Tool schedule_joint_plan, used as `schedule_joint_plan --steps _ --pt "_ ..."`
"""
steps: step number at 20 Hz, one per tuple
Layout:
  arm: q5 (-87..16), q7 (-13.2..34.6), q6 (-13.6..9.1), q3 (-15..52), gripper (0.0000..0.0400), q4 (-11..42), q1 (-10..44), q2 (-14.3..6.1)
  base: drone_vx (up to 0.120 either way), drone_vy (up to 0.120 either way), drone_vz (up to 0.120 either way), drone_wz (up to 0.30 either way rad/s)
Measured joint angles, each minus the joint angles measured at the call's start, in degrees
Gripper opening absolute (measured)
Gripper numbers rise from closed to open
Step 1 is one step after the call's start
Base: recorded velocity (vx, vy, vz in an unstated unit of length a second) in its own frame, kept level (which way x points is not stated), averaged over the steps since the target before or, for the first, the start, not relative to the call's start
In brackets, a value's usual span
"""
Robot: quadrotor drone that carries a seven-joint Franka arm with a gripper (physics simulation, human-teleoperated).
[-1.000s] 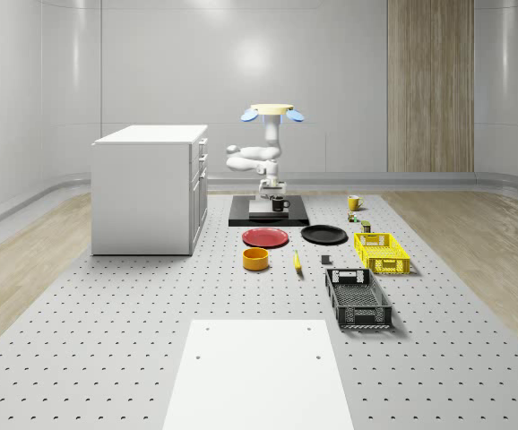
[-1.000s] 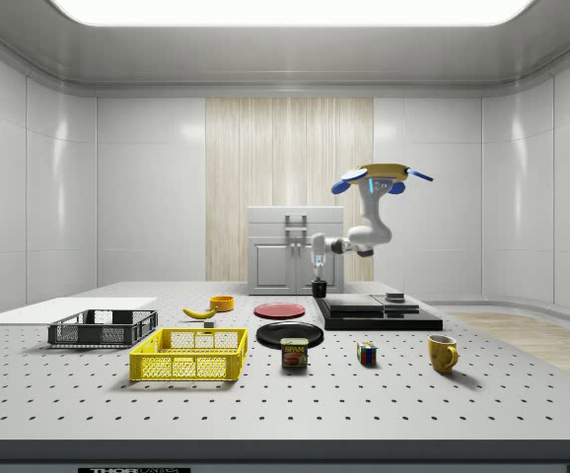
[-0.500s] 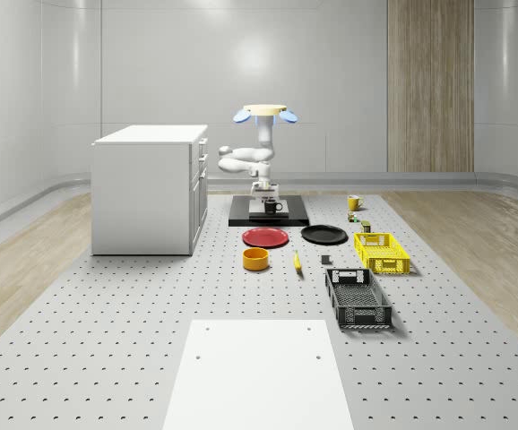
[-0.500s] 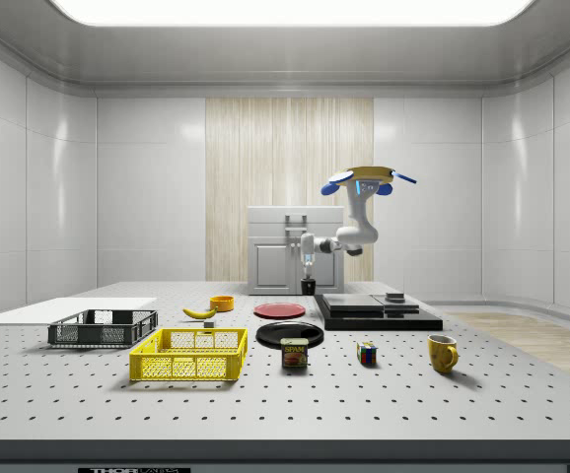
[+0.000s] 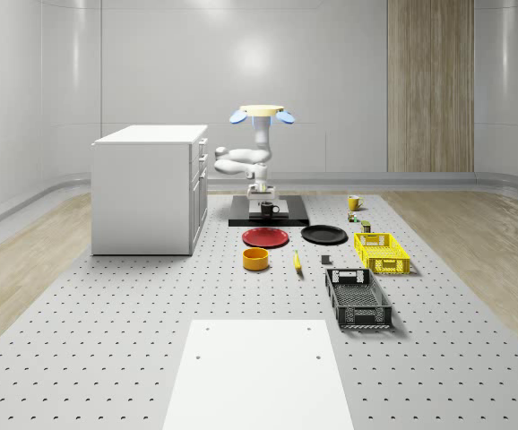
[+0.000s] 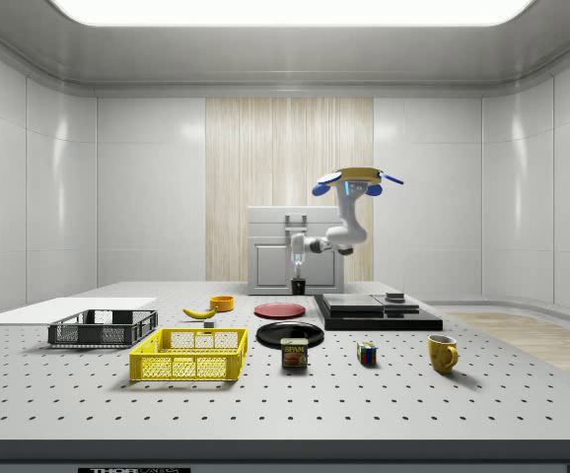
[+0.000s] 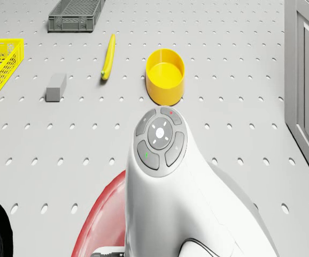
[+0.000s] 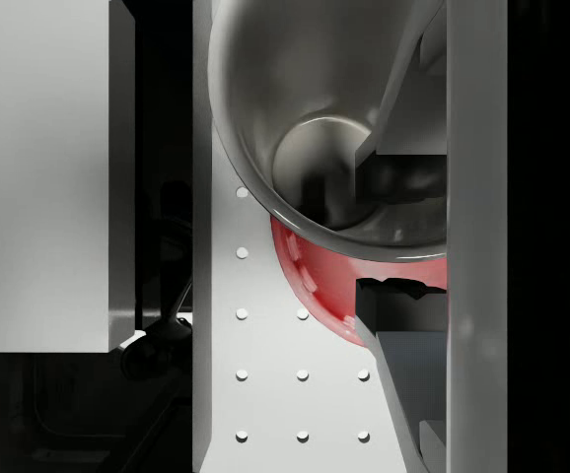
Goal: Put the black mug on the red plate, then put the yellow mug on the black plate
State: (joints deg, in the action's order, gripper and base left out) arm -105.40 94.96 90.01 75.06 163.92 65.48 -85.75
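Note:
The black mug (image 5: 266, 209) (image 6: 298, 286) hangs in the air with my gripper (image 6: 298, 271) (image 8: 369, 232) shut on its rim. In the wrist view one finger (image 8: 403, 79) reaches inside the mug (image 8: 305, 118) and the other finger (image 8: 413, 384) sits outside. The mug is above the gap between the black platform (image 5: 286, 218) and the red plate (image 5: 266, 237) (image 6: 279, 309) (image 8: 310, 276), near the plate's far edge. The drone (image 5: 259, 112) (image 6: 349, 179) hovers over the platform's front. The black plate (image 5: 323, 235) (image 6: 290, 334) lies beside the red plate. The yellow mug (image 5: 354, 203) (image 6: 443, 352) stands on the table at the whole-scene view's right.
A white cabinet (image 5: 149, 188) stands at the whole-scene view's left. In front of the plates lie a yellow bowl (image 5: 256, 259) (image 7: 165, 75), a banana (image 5: 297, 261) (image 7: 108, 56) and a grey block (image 7: 55, 87). A yellow crate (image 5: 382, 252) and a black crate (image 5: 358, 297) sit right of them.
Drone, arm and the held black mug have moved toward the whole-scene view's left and front, off the black platform toward the red plate. In the side view they have shifted left.

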Motion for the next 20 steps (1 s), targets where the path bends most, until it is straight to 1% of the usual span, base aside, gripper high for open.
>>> schedule_joint_plan --steps 4,8,10,14,20 --pt "0.1 0.05 0.21 0.04 0.011 -0.01 0.06 -0.23 0.12 0.0 0.0 0.0" --pt "0.19 0.1 0.42 0.07 0.011 -0.02 0.13 -0.44 0.12 -0.11 0.0 0.0" --pt "0.23 0.12 0.51 0.09 0.011 -0.03 0.15 -0.55 0.12 -0.02 0.0 0.0" --pt "-0.8 0.13 1.15 -1.06 0.011 -0.29 0.34 -0.82 0.0 0.0 0.0 0.0" --pt "-5.09 0.09 3.16 -5.68 0.011 -1.58 1.09 -1.15 0.0 0.0 0.0 0.0"
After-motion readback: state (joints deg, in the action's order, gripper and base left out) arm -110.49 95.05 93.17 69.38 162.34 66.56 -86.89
